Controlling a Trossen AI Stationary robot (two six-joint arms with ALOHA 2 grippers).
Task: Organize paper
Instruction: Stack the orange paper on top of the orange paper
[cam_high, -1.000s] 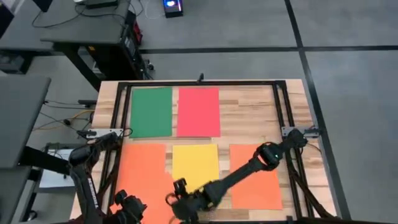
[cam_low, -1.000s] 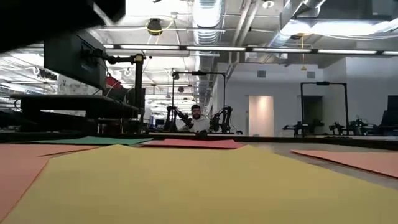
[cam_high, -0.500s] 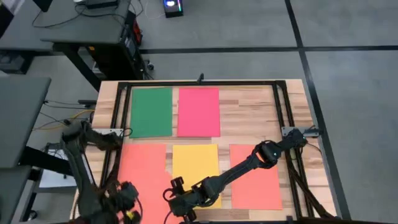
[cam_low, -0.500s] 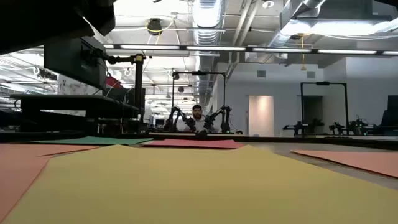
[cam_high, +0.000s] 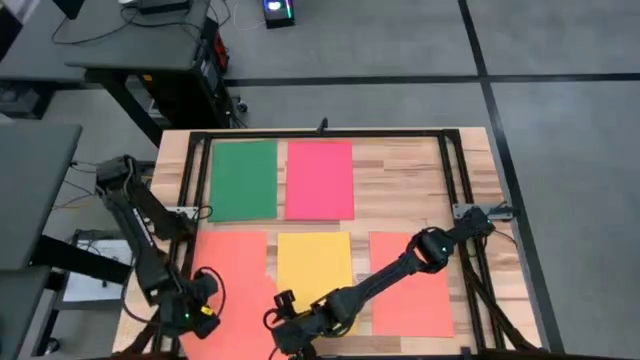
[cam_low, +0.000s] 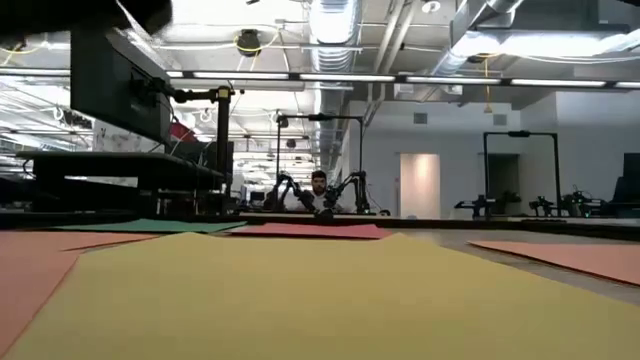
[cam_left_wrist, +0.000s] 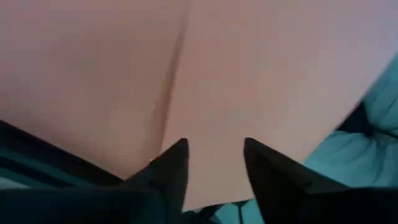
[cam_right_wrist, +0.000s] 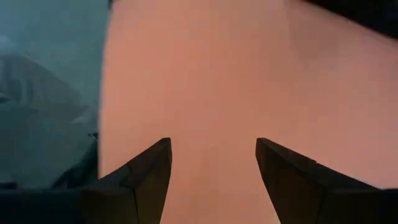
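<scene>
Orange flat sheets (cam_high: 235, 285) lie under both parted hands, left hand (cam_high: 197, 312) and right hand (cam_high: 285, 330)

We look down on a grey floor (cam_high: 400, 40) crossed by dark seams, with a wooden table (cam_high: 400, 180) carrying a black metal frame (cam_high: 330, 133) around its top. A dark desk (cam_high: 110, 45) stands at the upper left, and a small device with a blue light (cam_high: 278, 10) sits on the floor beyond. From table height we see an open workshop: exposed ceiling ducts (cam_low: 335, 20), long strip lights (cam_low: 250, 75), a pale door (cam_low: 419, 185) in the far wall, and a seated person (cam_low: 318, 190) between two small robot arms.
</scene>
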